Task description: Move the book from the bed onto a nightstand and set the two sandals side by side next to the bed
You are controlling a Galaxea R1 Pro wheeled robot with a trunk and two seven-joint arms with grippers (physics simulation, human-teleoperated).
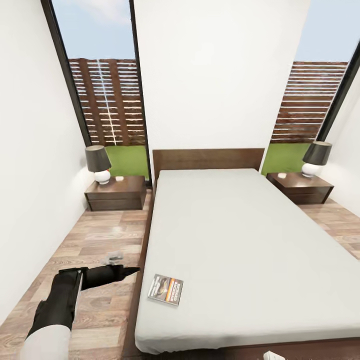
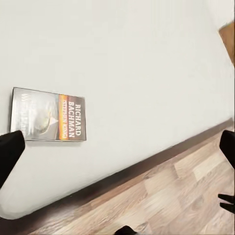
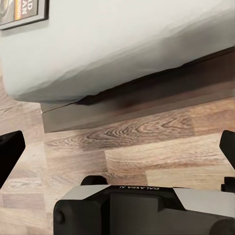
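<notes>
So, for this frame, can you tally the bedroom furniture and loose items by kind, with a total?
Bed: 1
Nightstands: 2, one on the left, one on the right
Lamps: 2, one on each nightstand
Book: 1, lying on the mattress near the bed's near left corner
Total: 6

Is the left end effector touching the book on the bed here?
Apart. In the head view the left end effector is over the floor beside the bed, with a strip of bed frame and bare mattress between it and the book.
</notes>
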